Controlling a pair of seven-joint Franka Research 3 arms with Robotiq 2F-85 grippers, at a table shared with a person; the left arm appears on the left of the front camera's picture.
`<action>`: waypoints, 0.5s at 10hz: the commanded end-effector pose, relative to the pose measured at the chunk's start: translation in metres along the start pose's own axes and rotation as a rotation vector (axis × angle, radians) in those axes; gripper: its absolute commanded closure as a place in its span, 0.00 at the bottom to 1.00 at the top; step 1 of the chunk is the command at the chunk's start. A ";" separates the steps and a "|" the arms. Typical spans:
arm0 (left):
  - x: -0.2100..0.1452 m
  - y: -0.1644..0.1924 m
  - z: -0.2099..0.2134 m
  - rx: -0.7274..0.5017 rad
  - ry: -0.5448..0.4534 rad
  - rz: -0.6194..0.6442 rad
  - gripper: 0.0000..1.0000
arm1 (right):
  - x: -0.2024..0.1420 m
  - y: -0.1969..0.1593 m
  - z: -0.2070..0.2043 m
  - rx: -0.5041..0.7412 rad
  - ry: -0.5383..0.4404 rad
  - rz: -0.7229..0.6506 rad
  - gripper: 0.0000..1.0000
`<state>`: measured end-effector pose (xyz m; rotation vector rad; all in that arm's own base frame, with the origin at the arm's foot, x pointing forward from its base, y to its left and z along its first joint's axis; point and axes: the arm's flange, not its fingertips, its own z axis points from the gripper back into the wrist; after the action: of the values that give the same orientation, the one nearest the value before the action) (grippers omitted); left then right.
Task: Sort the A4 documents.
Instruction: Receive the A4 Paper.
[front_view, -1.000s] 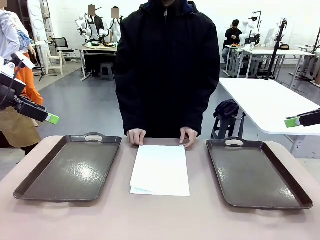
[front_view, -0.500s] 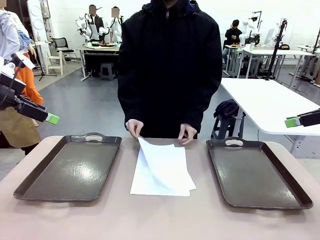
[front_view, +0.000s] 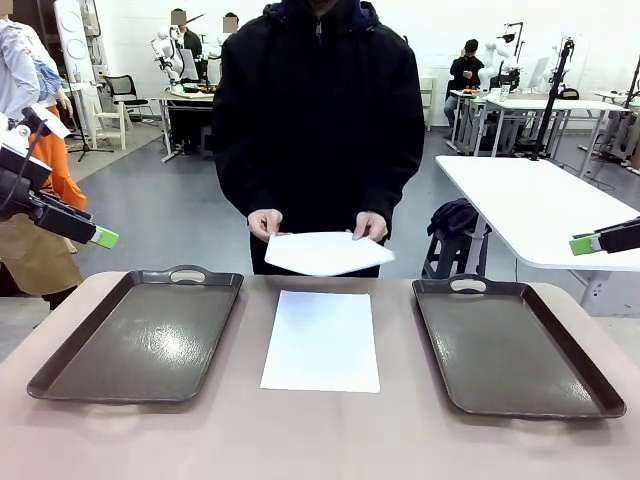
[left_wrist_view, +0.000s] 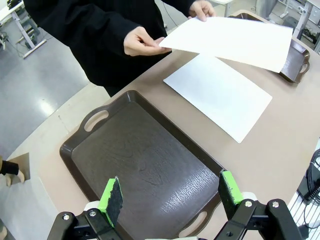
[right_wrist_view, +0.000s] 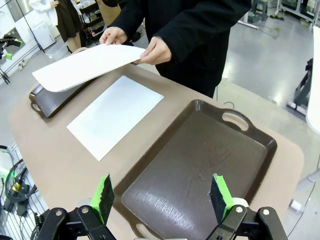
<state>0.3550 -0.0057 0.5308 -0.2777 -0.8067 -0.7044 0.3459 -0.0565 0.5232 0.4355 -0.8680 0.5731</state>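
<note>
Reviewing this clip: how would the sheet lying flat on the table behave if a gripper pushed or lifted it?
Probably floppy: the held sheet bows between the person's hands. The flat sheet lies flush on the table, so getting under an edge would likely be hard. Pushed, it would likely slide or buckle, since it looks thin and light.

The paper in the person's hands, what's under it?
Another white sheet lies flat on the table below the held sheet, between the left tray and right tray. Whether more sheets lie beneath that one cannot be seen.
</note>
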 end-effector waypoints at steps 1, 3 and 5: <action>0.000 0.001 0.000 0.002 -0.002 -0.001 0.00 | -0.001 0.000 -0.002 0.009 0.001 0.002 0.00; 0.000 0.001 0.000 0.002 -0.002 -0.001 0.00 | -0.001 0.000 -0.002 0.009 0.001 0.002 0.00; 0.000 0.001 0.000 0.002 -0.002 -0.001 0.00 | -0.001 0.000 -0.002 0.009 0.001 0.002 0.00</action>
<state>0.3550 -0.0057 0.5308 -0.2777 -0.8067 -0.7044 0.3459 -0.0565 0.5232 0.4355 -0.8680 0.5731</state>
